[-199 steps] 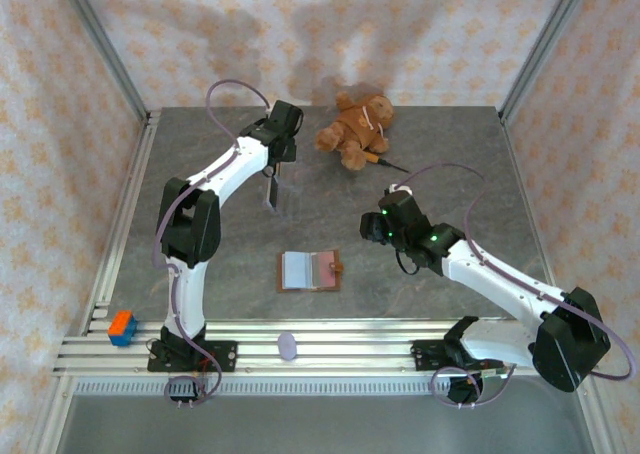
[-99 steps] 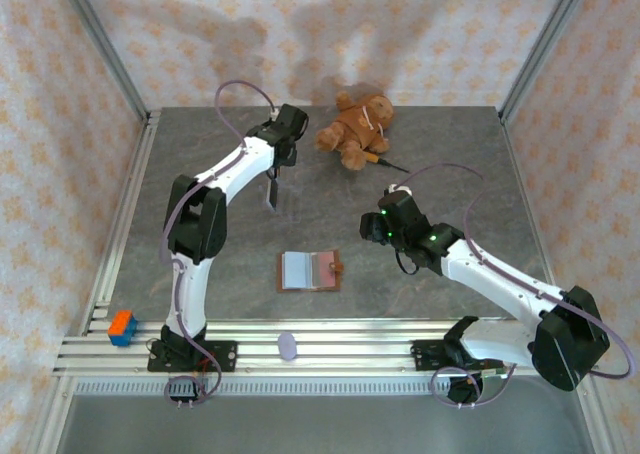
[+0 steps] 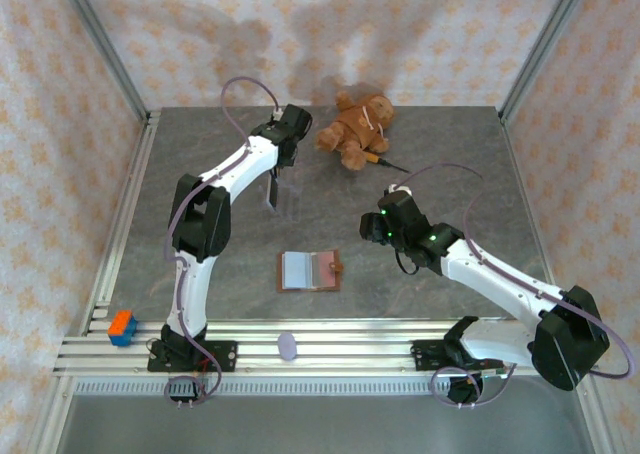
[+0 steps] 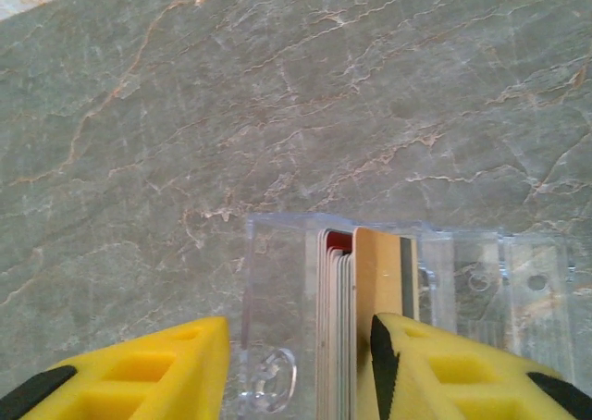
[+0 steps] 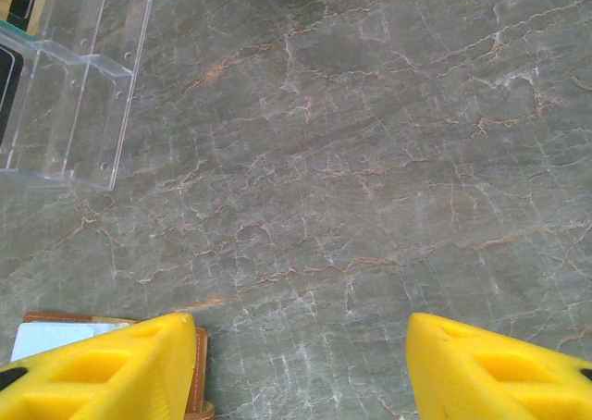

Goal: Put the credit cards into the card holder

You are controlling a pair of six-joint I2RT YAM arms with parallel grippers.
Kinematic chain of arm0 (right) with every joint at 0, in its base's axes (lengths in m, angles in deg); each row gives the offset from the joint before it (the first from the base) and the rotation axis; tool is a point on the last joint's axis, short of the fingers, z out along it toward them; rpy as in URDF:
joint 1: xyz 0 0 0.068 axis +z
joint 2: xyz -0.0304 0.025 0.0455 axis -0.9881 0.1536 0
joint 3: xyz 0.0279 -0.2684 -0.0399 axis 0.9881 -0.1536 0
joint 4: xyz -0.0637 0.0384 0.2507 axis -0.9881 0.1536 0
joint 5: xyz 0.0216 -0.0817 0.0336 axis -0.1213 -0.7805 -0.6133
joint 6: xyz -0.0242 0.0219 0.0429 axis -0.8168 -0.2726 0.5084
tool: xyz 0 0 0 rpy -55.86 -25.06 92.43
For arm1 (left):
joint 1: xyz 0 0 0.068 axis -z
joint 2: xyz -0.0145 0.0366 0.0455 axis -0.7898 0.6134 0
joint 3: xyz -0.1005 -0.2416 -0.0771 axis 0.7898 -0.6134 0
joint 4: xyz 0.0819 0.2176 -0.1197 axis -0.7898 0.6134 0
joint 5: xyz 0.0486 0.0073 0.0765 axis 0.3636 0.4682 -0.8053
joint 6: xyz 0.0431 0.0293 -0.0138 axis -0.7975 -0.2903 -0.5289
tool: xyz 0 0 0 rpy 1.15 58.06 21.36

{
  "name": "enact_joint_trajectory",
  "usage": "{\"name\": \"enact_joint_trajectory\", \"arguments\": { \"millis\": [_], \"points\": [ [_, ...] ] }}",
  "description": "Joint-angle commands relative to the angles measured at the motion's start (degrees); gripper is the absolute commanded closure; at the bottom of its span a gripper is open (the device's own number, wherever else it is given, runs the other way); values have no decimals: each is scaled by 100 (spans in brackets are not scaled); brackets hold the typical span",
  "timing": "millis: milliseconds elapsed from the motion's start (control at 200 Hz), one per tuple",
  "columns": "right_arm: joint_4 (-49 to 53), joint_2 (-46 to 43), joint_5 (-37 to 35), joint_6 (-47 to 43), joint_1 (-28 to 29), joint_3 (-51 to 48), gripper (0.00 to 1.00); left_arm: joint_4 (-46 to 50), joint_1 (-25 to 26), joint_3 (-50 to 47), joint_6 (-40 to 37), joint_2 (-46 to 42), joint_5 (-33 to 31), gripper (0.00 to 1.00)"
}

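Card holder (image 3: 310, 271) lies open nearest my bases, with my right claw (image 5: 301, 364) empty and open at two o'clock from it. Farther out at eleven o'clock, my left claw (image 4: 298, 351) straddles the upright cards (image 4: 340, 320) in their clear case (image 4: 277, 281), jaws open, with the card edges running twelve-to-six between my fingers.

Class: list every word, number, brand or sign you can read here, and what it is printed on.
None can be read. The cards stand edge-on in the clear case; the card holder and teddy bear carry no legible marks.
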Motion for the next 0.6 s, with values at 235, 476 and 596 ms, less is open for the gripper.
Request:
{"name": "enact_joint_trajectory", "arguments": {
  "millis": [235, 476, 596],
  "points": [
    [89, -87, -172, 89, -29, -83, 38, 140, 157, 136, -173, -49, -661, 68],
    [97, -95, -176, 91, -29, -87, 38, 105, 204, 140, -236, -31, -647, 88],
    [122, -104, -181, 82, -29, -87, 38, 104, 204, 123, -203, -40, -588, 90]
  ]
}}
